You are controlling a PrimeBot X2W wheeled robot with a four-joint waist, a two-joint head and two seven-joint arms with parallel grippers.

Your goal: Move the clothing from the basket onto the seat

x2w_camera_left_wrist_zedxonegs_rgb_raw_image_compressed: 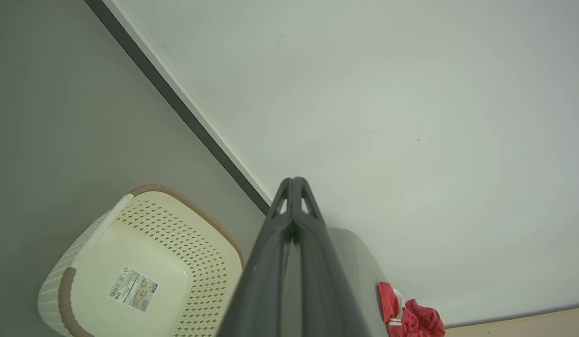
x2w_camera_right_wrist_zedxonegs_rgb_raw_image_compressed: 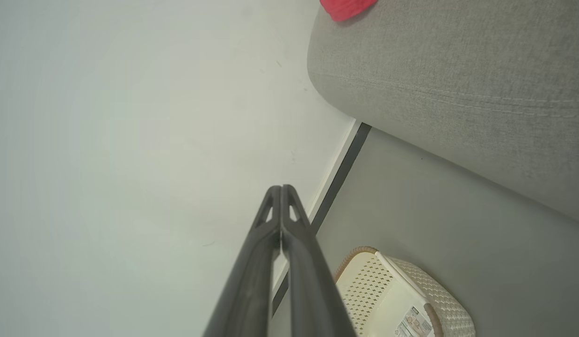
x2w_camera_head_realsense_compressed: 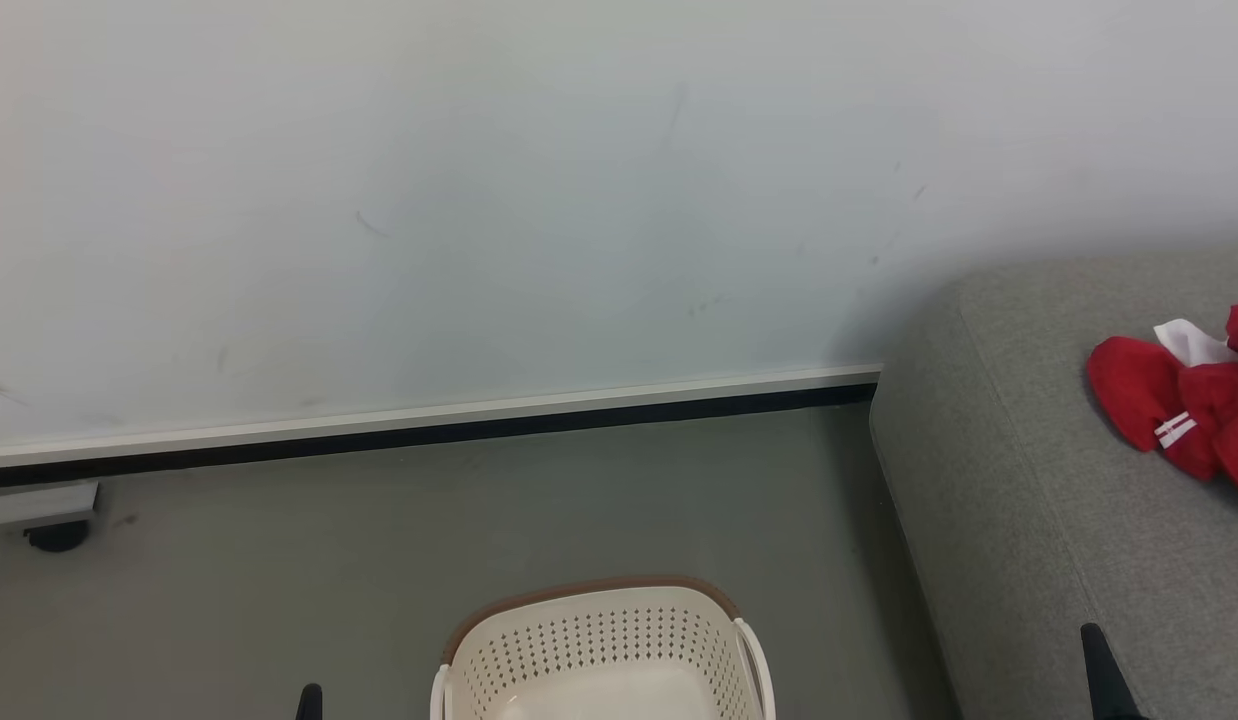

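Note:
The red clothing (x2w_camera_head_realsense_compressed: 1184, 405) with white parts lies bunched on the grey seat (x2w_camera_head_realsense_compressed: 1029, 480) at the right; it also shows as red clothing (x2w_camera_left_wrist_zedxonegs_rgb_raw_image_compressed: 413, 318) and a red clothing edge (x2w_camera_right_wrist_zedxonegs_rgb_raw_image_compressed: 346, 6). The cream basket (x2w_camera_head_realsense_compressed: 604, 650) with a brown rim stands on the floor at the bottom centre, with nothing inside but a label on its bottom; same basket (x2w_camera_left_wrist_zedxonegs_rgb_raw_image_compressed: 144, 267), basket (x2w_camera_right_wrist_zedxonegs_rgb_raw_image_compressed: 401, 299). My left gripper (x2w_camera_left_wrist_zedxonegs_rgb_raw_image_compressed: 293, 180) is shut with nothing in it; its tip (x2w_camera_head_realsense_compressed: 310, 697) shows left of the basket. My right gripper (x2w_camera_right_wrist_zedxonegs_rgb_raw_image_compressed: 281, 188) is shut and holds nothing; its tip (x2w_camera_head_realsense_compressed: 1094, 640) stands before the seat.
A pale wall (x2w_camera_head_realsense_compressed: 479, 200) with a white and black skirting (x2w_camera_head_realsense_compressed: 429, 425) runs behind the grey floor (x2w_camera_head_realsense_compressed: 279, 580). A grey ledge on a black foot (x2w_camera_head_realsense_compressed: 54, 535) juts in at the far left.

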